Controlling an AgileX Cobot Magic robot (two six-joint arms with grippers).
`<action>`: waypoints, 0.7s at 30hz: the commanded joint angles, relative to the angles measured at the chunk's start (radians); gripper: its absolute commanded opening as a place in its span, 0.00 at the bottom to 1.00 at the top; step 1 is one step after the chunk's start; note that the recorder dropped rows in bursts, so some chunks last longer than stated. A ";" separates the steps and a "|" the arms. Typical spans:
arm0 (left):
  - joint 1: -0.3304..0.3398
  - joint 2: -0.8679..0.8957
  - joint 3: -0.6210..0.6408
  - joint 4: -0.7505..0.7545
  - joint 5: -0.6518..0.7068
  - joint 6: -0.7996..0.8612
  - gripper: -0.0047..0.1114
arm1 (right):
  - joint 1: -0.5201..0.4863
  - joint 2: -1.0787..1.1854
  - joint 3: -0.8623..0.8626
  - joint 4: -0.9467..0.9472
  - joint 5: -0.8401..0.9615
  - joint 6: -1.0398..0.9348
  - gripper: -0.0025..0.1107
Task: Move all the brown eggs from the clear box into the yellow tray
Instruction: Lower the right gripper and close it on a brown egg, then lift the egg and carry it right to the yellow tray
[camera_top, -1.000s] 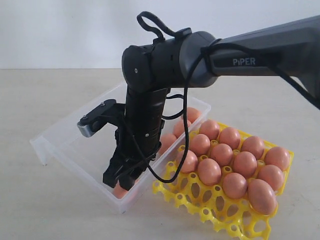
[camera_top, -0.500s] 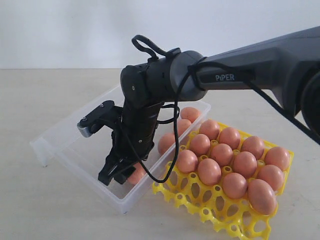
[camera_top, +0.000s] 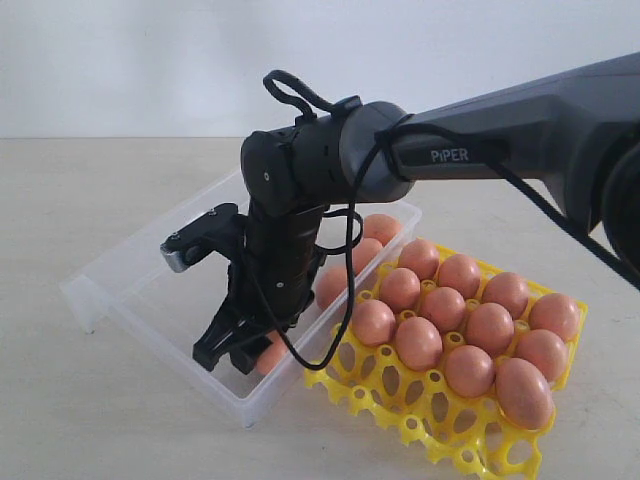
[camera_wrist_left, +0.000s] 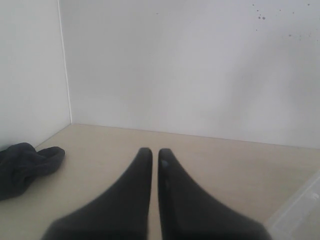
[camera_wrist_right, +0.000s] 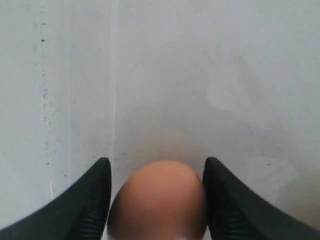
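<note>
Inside transparent shallow plastic box (camera_top: 130, 290): right pincer (camera_top: 238, 355) clamped on one pinkish-brown egg (camera_top: 268, 355).
Bright yellow lattice tray (camera_top: 420, 430): beside box, rows of brown eggs (camera_top: 470, 330).
Left pincer (camera_wrist_left: 155, 160): tips together above tabletop (camera_wrist_left: 225, 165).

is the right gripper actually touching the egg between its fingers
Touching. The right wrist view shows the brown egg wedged against both fingers of the right gripper, no gap.

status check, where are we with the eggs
right gripper shut on a brown egg inside the clear box. left gripper shut, holding nothing. yellow tray front cups free, nothing in the way.
</note>
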 joint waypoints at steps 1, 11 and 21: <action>-0.001 -0.004 -0.003 0.000 -0.009 0.002 0.08 | 0.000 -0.007 0.002 -0.007 0.022 0.037 0.44; -0.001 -0.004 -0.003 0.000 -0.009 0.002 0.08 | 0.000 -0.007 0.002 -0.007 0.015 0.108 0.11; -0.001 -0.004 -0.003 0.000 -0.007 0.002 0.08 | 0.000 -0.080 0.002 -0.035 -0.133 0.140 0.02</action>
